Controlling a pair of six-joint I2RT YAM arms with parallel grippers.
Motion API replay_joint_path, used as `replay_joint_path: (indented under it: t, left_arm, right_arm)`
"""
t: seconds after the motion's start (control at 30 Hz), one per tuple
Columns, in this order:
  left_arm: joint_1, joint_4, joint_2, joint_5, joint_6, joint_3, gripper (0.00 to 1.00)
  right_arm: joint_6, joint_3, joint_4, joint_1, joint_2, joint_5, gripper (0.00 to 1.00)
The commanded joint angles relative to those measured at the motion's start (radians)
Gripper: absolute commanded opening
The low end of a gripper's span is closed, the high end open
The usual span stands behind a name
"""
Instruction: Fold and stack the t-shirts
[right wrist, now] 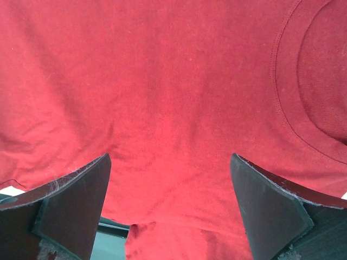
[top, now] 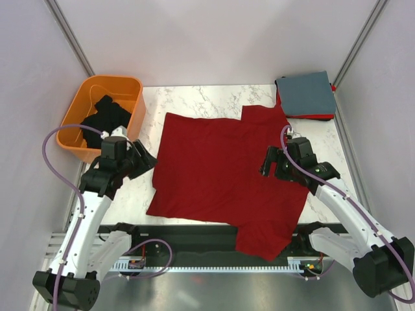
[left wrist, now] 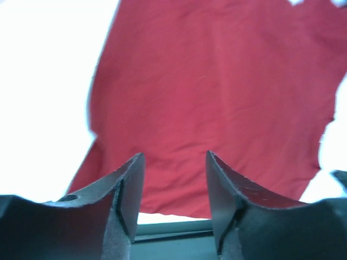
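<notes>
A dark red cotton t-shirt (top: 214, 162) lies spread flat across the middle of the white marble-patterned table (top: 194, 97), with one sleeve reaching toward the far right and the other hanging over the near edge. The left gripper (top: 146, 162) hovers just beside the shirt's left edge. In its wrist view the gripper (left wrist: 174, 157) has its jaws moderately apart with nothing between them, and the red cloth stretches out beyond. The right gripper (top: 267, 165) sits over the right part of the shirt. Seen from its own camera, this gripper (right wrist: 171, 157) is spread wide and empty, with red fabric filling the space below.

At the far left stands an orange plastic basket (top: 71, 120) with a crumpled black t-shirt (top: 107, 116) inside. At the far right corner a folded grey-blue t-shirt (top: 305, 94) rests on top of a folded red t-shirt (top: 311, 117), well apart from both grippers.
</notes>
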Motion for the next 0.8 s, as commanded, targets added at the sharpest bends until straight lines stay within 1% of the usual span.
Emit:
replay_joint_path:
  t: [0.0,0.07,0.1,0.2,0.23,0.27,0.3,0.37,0.4,0.43,0.57,0.6,0.63,0.67,0.7,0.77]
  left_arm:
    - [0.061,-0.061,-0.026,-0.107,0.062,-0.071,0.65]
    - [0.121,-0.055,-0.049,-0.118,0.065,-0.093,0.68]
    - [0.172,-0.042,-0.057,-0.082,0.074,-0.106,0.68]
    - [0.276,-0.020,-0.035,-0.074,0.067,-0.114,0.62]
    - [0.307,-0.022,-0.018,-0.077,0.056,-0.116,0.58]
    - [0.336,-0.014,-0.014,-0.068,0.054,-0.122,0.58]
    - [0.399,0.013,-0.008,-0.059,0.056,-0.134,0.57]
    - [0.459,0.041,0.011,-0.036,0.056,-0.145,0.56]
    - [0.509,0.093,0.020,-0.019,0.057,-0.160,0.56]
    - [0.532,0.119,0.037,-0.008,0.059,-0.166,0.56]
    - [0.553,0.242,0.176,-0.023,0.057,-0.168,0.55]
    - [0.553,0.300,0.201,-0.017,0.044,-0.166,0.54]
    - [0.553,0.326,0.222,-0.007,0.038,-0.165,0.53]
    - [0.551,0.349,0.277,0.025,0.030,-0.153,0.52]
    - [0.551,0.400,0.302,0.042,0.022,-0.143,0.50]
    - [0.550,0.437,0.382,0.067,0.010,-0.098,0.46]
  right_arm:
    - [-0.001,-0.015,0.026,0.004,-0.016,-0.006,0.98]
    - [-0.002,-0.023,0.015,0.002,-0.028,-0.008,0.98]
    - [-0.005,-0.032,0.009,0.004,-0.045,-0.006,0.98]
    - [0.010,-0.041,0.001,0.005,-0.075,-0.022,0.98]
    - [0.019,-0.039,-0.005,0.004,-0.080,-0.023,0.98]
    - [0.024,-0.036,-0.008,0.004,-0.085,-0.023,0.98]
    - [0.024,-0.033,-0.014,0.004,-0.094,-0.029,0.98]
    - [0.024,-0.035,-0.020,0.005,-0.098,-0.029,0.98]
    - [0.023,-0.036,-0.025,0.004,-0.100,-0.031,0.98]
    - [0.023,-0.039,-0.024,0.005,-0.102,-0.036,0.98]
    - [0.030,-0.049,-0.005,0.004,-0.089,-0.046,0.98]
    - [0.033,-0.050,-0.001,0.004,-0.086,-0.049,0.98]
    - [0.036,-0.052,0.006,0.004,-0.082,-0.052,0.98]
    - [0.035,-0.052,0.012,0.004,-0.069,-0.054,0.98]
    - [0.035,-0.050,0.018,0.004,-0.063,-0.057,0.98]
    - [0.027,-0.046,0.021,0.004,-0.045,-0.053,0.98]
